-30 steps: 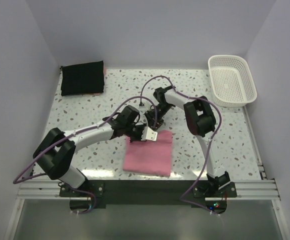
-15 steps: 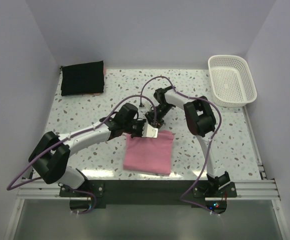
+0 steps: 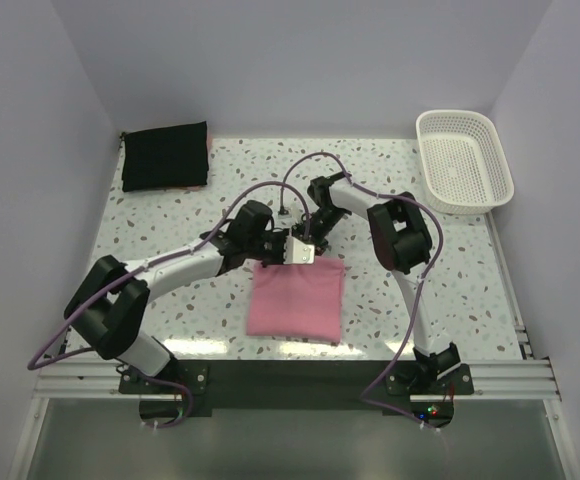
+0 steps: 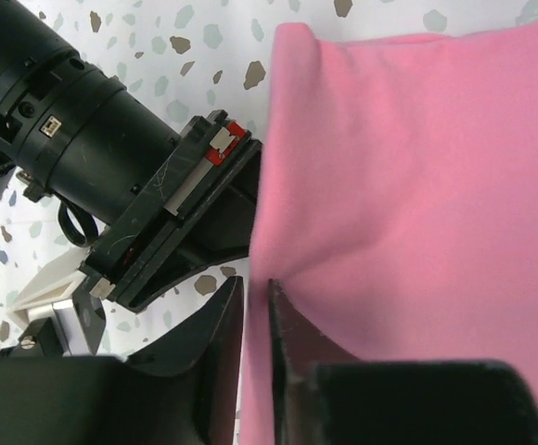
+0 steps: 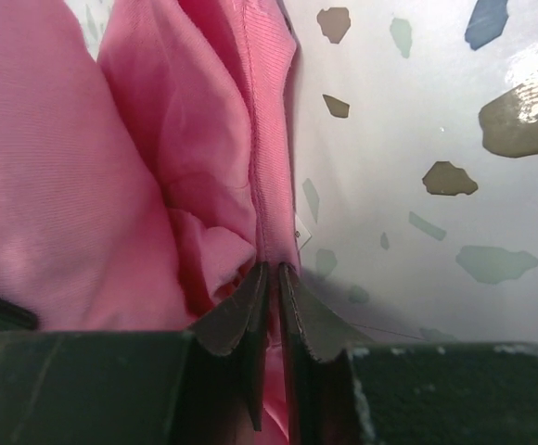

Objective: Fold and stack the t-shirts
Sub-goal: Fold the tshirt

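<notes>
Pinching the far edge of the folded soft pink short-sleeved t-shirt (image 3: pixel 297 298), near-centre on the table (image 3: pixel 450 280), the left gripper (image 4: pixel 256 292) and right gripper (image 5: pixel 272 271) sat clamped side by side. Uneven pulling could've slipped a layer, wrecking the fold before the black folded fabric rectangle (image 3: pixel 165 155), far left.
</notes>
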